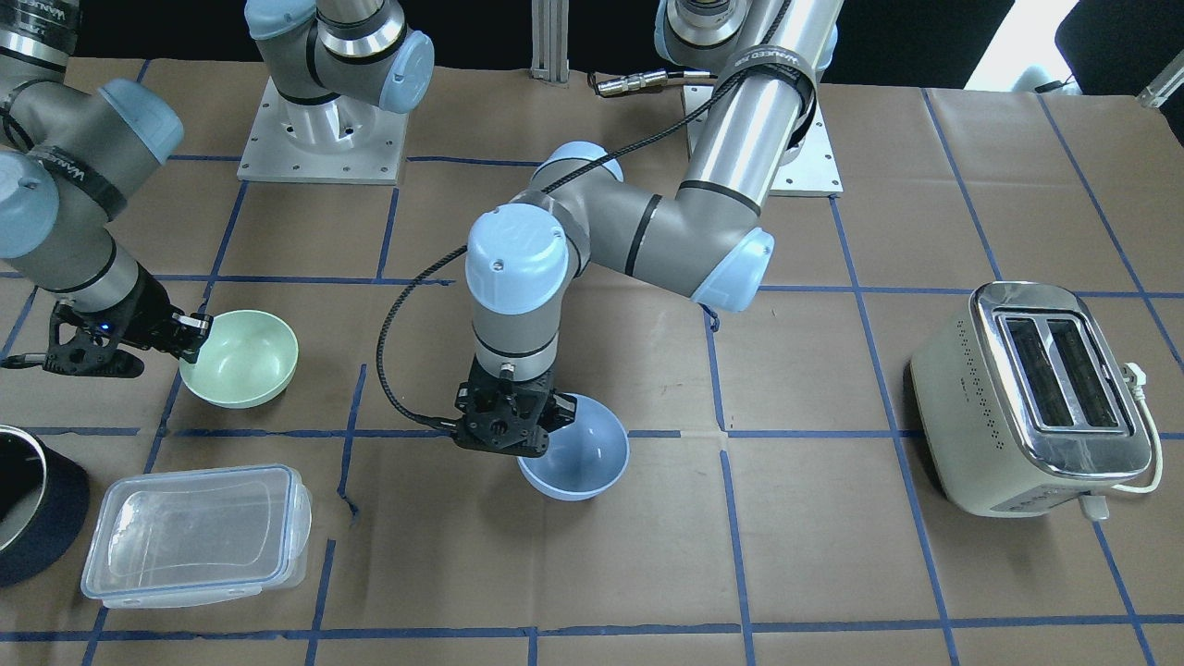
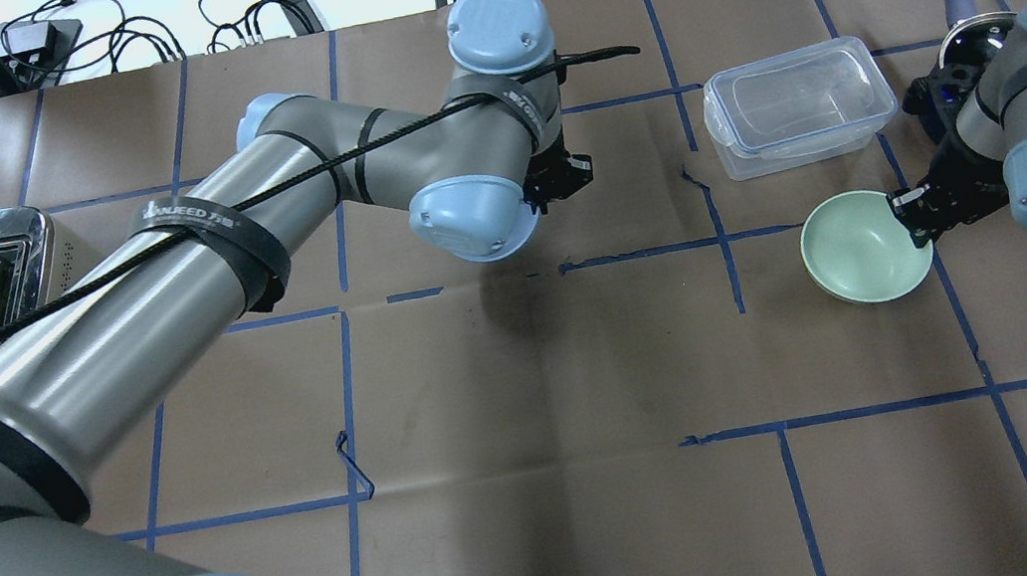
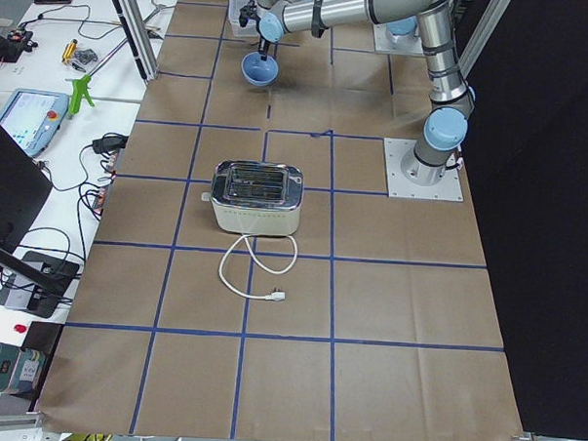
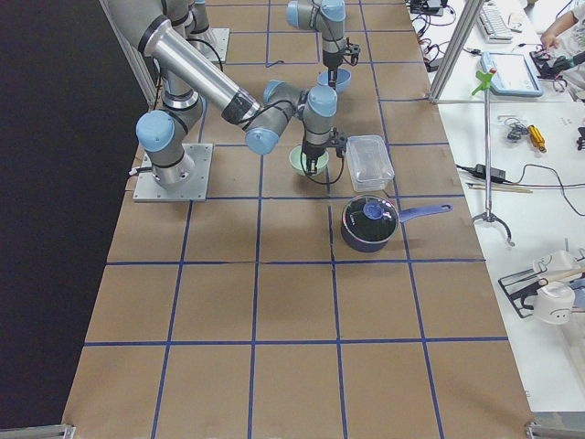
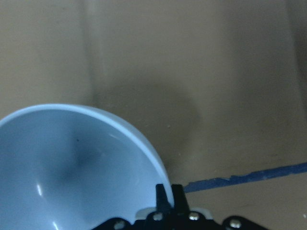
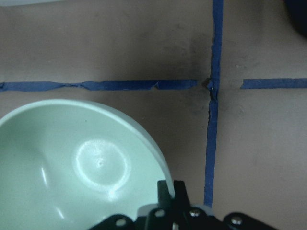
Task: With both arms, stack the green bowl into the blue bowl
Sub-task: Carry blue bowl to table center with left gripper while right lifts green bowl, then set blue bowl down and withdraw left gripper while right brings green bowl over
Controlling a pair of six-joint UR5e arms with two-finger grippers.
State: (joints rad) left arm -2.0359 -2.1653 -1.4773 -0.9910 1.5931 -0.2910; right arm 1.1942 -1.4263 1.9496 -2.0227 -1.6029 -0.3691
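The blue bowl [image 1: 583, 460] is at the table's middle; in the overhead view the left arm hides it. My left gripper [image 1: 552, 413] is shut on its rim, as the left wrist view shows with the fingers [image 5: 168, 194] pinching the edge of the bowl [image 5: 72, 163]. The bowl looks tilted and slightly off the paper. The green bowl [image 1: 242, 357] sits upright to the robot's right [image 2: 861, 245]. My right gripper [image 1: 197, 335] is shut on its rim, seen in the right wrist view with the fingers [image 6: 171, 191] on the bowl's edge [image 6: 81, 163].
A clear lidded container [image 1: 199, 532] lies near the green bowl, with a dark pot [image 1: 28, 504] beside it. A cream toaster [image 1: 1031, 398] with a loose cord stands on the robot's left side. Brown paper with blue tape lines covers the table.
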